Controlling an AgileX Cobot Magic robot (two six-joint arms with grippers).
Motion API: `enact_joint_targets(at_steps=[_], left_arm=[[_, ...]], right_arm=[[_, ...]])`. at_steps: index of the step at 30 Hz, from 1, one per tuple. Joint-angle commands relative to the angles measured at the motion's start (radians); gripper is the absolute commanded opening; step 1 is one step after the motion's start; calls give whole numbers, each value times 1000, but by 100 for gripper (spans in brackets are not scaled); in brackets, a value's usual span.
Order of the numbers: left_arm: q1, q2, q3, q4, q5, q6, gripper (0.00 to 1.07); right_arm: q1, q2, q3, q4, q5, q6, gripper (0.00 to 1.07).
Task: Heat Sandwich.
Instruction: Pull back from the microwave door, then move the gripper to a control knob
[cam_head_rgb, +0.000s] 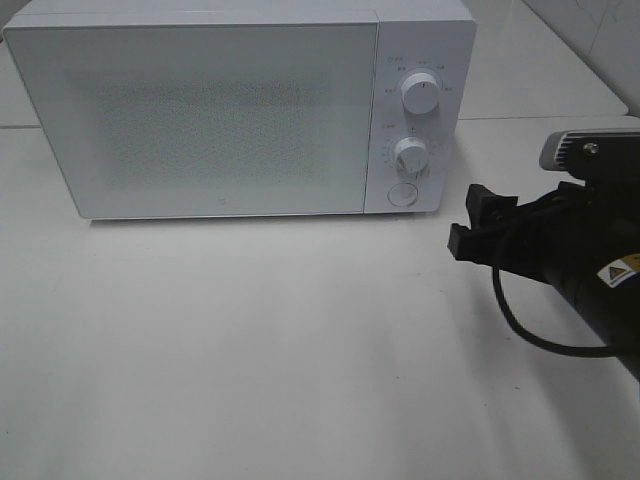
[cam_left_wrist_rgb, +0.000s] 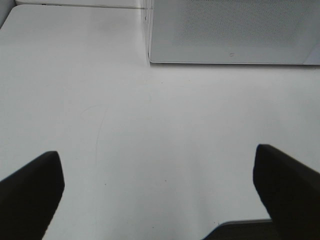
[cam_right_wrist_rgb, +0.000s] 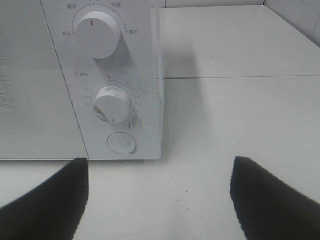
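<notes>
The sandwich is out of view in every frame. The white microwave (cam_head_rgb: 200, 110) stands at the back of the table with its door shut. My right gripper (cam_head_rgb: 466, 218) hovers just right of the microwave's control panel, pointing at it; its jaws are open and hold nothing. The right wrist view has the gripper (cam_right_wrist_rgb: 160, 170) facing the upper knob (cam_right_wrist_rgb: 97, 36), the lower knob (cam_right_wrist_rgb: 113, 103) and the round button (cam_right_wrist_rgb: 121, 143). My left gripper (cam_left_wrist_rgb: 157, 160) appears only in the left wrist view, open and empty over the bare tabletop, facing the microwave's lower front corner (cam_left_wrist_rgb: 150, 57).
The white table (cam_head_rgb: 250, 350) stretches in front of the microwave. A black cable (cam_head_rgb: 530, 330) loops under the right arm. The table's right edge and a tiled wall (cam_head_rgb: 600, 40) lie at the far right.
</notes>
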Motion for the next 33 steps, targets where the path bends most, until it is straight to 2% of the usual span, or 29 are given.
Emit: enact_joint_targets(at_steps=[1,10,26,33], left_arm=[[1,-16,3,-10,-13,1,97],[1,-16,3,-10,-13,1,97],[1,-16,3,-10,-13,1,97],[1,-16,3,-10,-13,1,97]], right_arm=[[56,37,-43,41,-32,-15,76],[125,141,-137,88,-53,-15,76],[117,282,-254,79,-75,-20,77],[59,316,-293,55,-47,-40,77]])
